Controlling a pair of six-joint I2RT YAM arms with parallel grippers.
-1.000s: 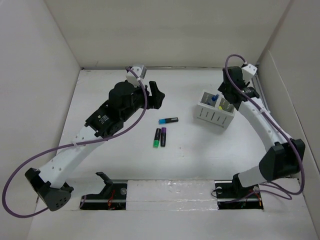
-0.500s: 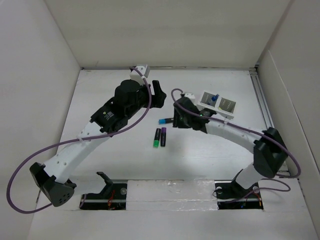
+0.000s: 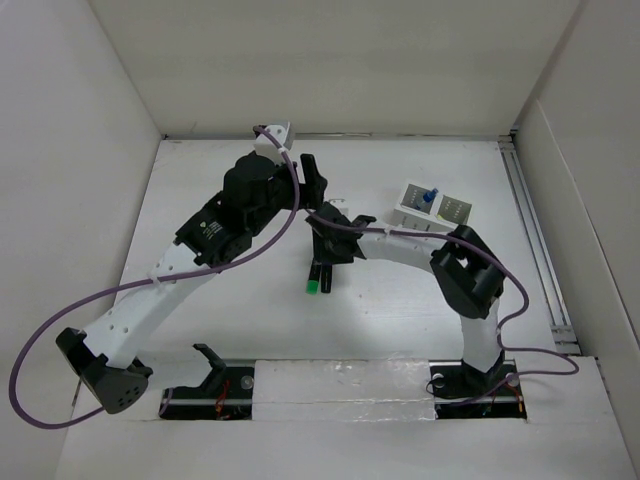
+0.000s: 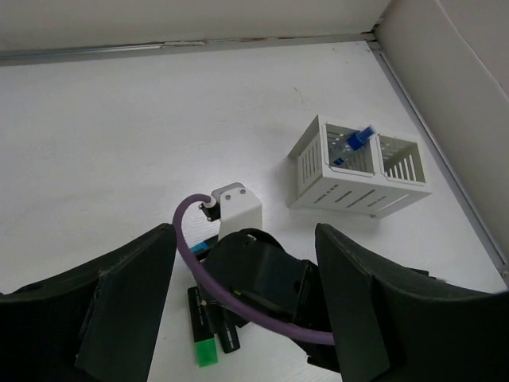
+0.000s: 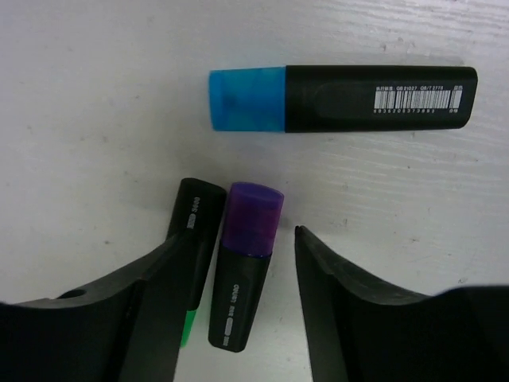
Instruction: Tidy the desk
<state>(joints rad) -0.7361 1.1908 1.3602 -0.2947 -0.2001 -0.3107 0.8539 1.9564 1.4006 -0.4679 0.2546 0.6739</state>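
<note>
White desk (image 3: 400,320) under your right gripper (image 5: 235,236), jaws spread astride purple highlighter (image 5: 242,267), blue highlighter (image 5: 342,98) beyond its fingertips, your left gripper (image 4: 242,229) released

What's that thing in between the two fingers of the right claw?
A purple marker, lying flat on the desk between the fingers of the open right claw. The right wrist view shows it best.

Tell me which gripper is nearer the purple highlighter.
Right. The right gripper hangs directly over the purple highlighter, its jaws open either side of it; the left gripper is farther back, toward the far wall.
</note>
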